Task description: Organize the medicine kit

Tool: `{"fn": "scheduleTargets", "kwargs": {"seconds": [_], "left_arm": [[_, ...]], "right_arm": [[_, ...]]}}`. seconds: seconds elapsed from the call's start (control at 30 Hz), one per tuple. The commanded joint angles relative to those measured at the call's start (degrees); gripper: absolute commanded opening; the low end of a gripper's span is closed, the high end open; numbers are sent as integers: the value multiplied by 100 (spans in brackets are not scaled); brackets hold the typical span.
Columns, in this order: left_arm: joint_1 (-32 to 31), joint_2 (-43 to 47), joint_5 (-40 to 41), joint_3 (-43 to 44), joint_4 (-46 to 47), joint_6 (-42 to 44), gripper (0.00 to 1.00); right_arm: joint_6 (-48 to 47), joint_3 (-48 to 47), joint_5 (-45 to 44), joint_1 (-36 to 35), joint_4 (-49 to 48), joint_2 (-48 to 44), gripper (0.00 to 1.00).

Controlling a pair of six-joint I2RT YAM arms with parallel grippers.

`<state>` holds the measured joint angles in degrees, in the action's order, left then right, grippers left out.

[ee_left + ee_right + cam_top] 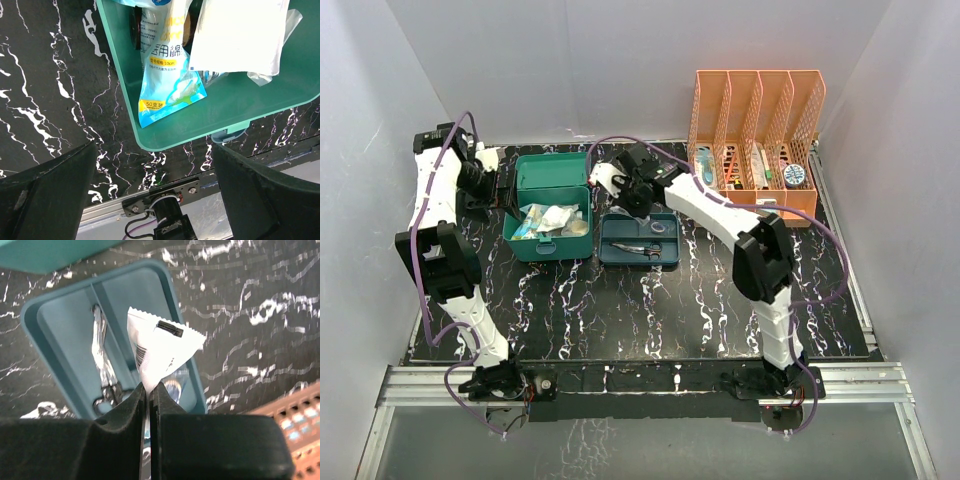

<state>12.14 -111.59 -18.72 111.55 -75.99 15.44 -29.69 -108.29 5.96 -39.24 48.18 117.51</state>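
The teal medicine kit [548, 240] stands open at the back left, its lid [552, 172] raised. It holds a blue cotton-swab packet [167, 75] and a white packet [240, 35]. My left gripper [483, 185] is open and empty beside the kit's left side; in the left wrist view [155, 180] its jaws stand wide apart over the kit's corner [165, 140]. My right gripper [149, 390] is shut on a white sachet [160, 347] and holds it above the dark blue tray [60, 320]. In the top view the right gripper [615, 185] is just right of the kit's lid.
The dark blue compartment tray [665, 256] lies right of the kit, with scissors [638, 248] in it. An orange mesh file rack [755, 125] holding several items stands at the back right. White walls enclose the table.
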Motion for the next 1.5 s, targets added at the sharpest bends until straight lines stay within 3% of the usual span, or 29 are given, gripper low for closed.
{"fn": "scheduleTargets", "kwargs": {"seconds": [0.0,0.9,1.47], "left_arm": [[-28,424,-177,-207,55,-5,98],[-24,191,18,-215,12,74,98],[-80,0,79,-14,-45,82,98]], "right_arm": [[-1066,-738,734,50,-41,437,3],[-1644,-1169,1010,40,-524,1644,3],[-1760,-339,953,41,-616,1633,2]]}}
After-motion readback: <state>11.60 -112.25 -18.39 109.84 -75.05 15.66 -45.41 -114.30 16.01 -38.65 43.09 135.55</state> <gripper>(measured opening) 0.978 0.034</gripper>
